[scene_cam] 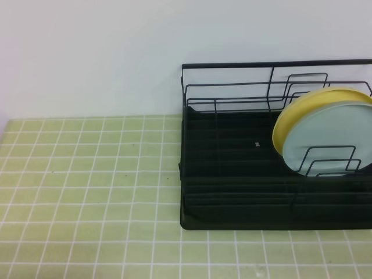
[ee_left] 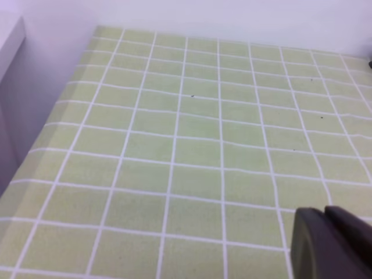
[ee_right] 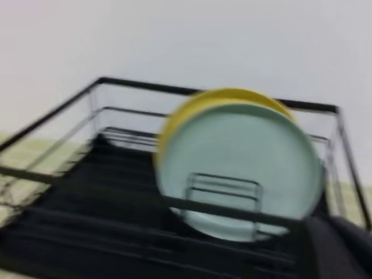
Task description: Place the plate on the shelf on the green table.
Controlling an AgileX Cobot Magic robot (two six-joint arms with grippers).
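Note:
The pale blue-mint plate (scene_cam: 328, 139) stands upright between the wire dividers at the right end of the black wire shelf (scene_cam: 232, 192). It leans against a yellow plate (scene_cam: 289, 119) behind it. The shelf sits on the green table (scene_cam: 87, 192). The right wrist view faces the plate (ee_right: 244, 163) and the shelf's front rail (ee_right: 87, 183) from a short distance, slightly blurred. Only a dark part of my right gripper (ee_right: 337, 250) shows at the bottom right, shut and empty. My left gripper (ee_left: 334, 244) hangs shut over bare tiles (ee_left: 192, 145), holding nothing. Neither gripper appears in the exterior high view.
A white wall runs behind the table and the shelf. In the left wrist view a pale grey ledge (ee_left: 10, 40) borders the tiles on the left. The shelf's tall back rail (scene_cam: 273, 64) rises above the plates.

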